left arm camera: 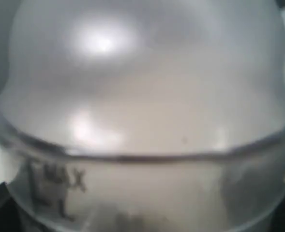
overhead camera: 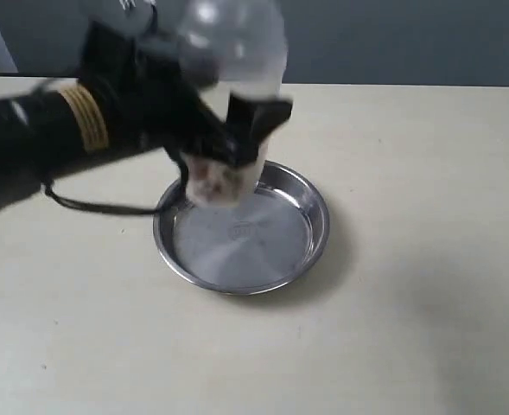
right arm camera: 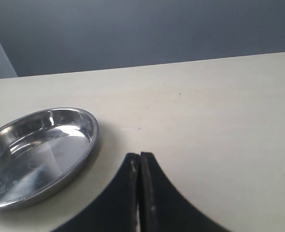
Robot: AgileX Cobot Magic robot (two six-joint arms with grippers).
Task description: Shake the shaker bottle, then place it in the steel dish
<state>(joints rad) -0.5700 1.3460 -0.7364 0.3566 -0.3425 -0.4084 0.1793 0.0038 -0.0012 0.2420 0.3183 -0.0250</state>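
Bottle [overhead camera: 237,43] clamped round its middle by the left gripper [overhead camera: 237,134], jaws spread wide about it, aloft over the left side of the empty dish [overhead camera: 326,226] and blurred, probably mid-shake; right gripper [right arm camera: 140,164] pressed shut, idle well above the table [right arm camera: 219,106] beside the dish. Shake in short strokes with a firm squeeze, since smooth plastic may well slip. Then turn upright over the dish's flat middle, lower until the base sits clear of the sloped wall, and only then let go, to avoid tipping.
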